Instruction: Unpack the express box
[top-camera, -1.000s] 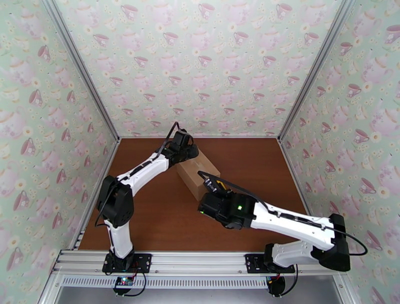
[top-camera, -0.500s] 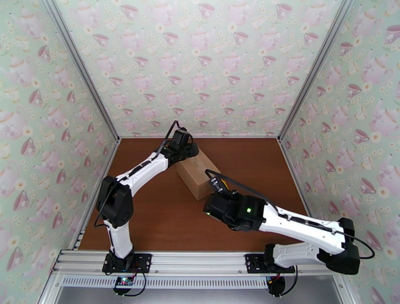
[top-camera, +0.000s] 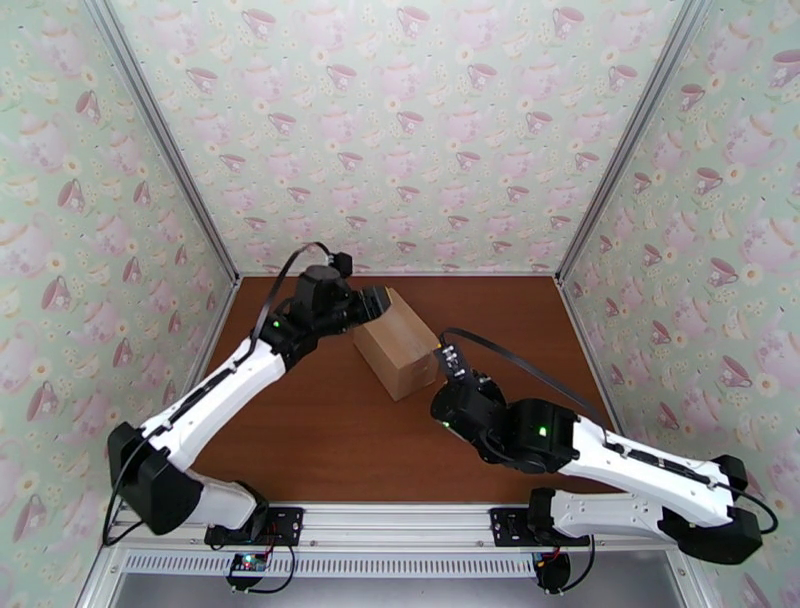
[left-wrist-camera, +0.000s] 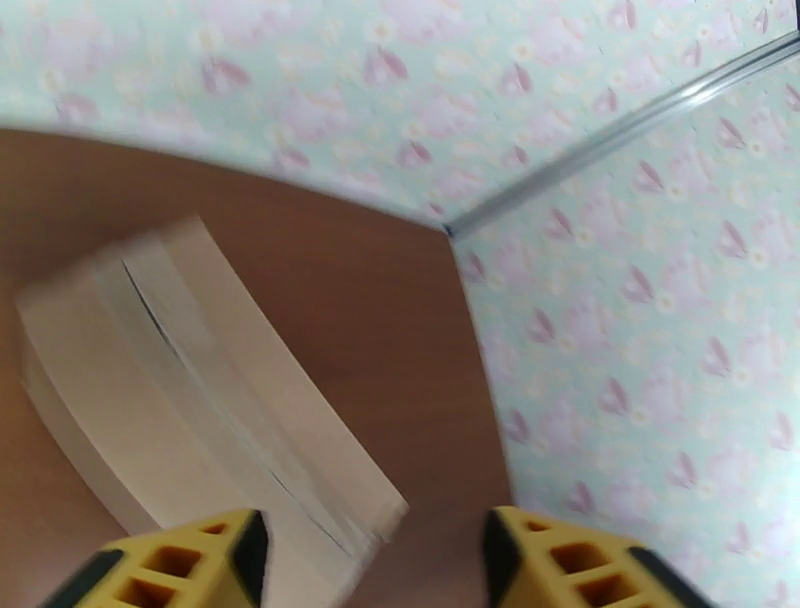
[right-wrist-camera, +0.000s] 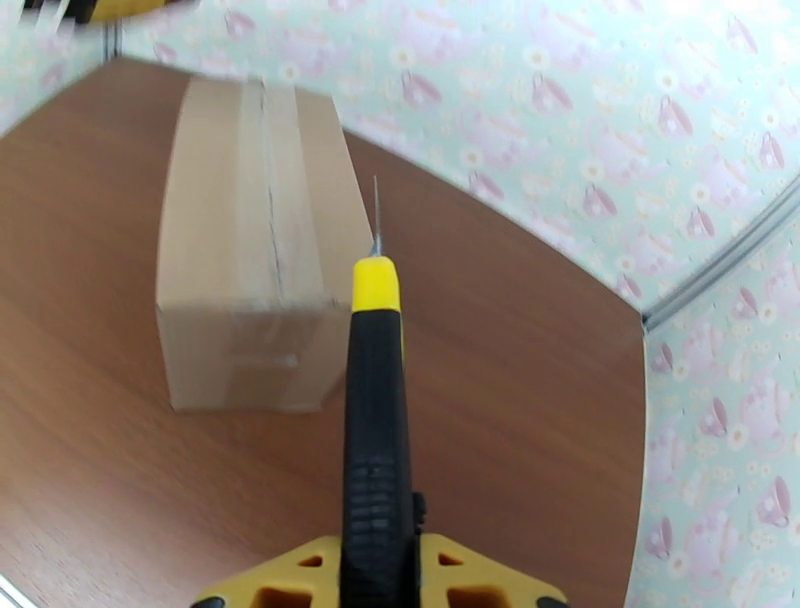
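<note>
Box: the express box (top-camera: 398, 345) is plain brown cardboard, long with flat sides. It sits mid-way on the smooth brown wood surface (top-camera: 330, 440).
Tape: a shiny clear strip runs along its top, with a thin dark line in it.
Left tool: my left tool (left-wrist-camera: 375, 545) is wide and empty, by the box's far end.
Right tool: my right tool (right-wrist-camera: 378, 575) squeezes a black and yellow knife (right-wrist-camera: 375, 420). Its thin blade is near the box's corner.
Hard to see: my left view is blurry, and my yellow fingers (left-wrist-camera: 180, 565) are cut off.
</note>
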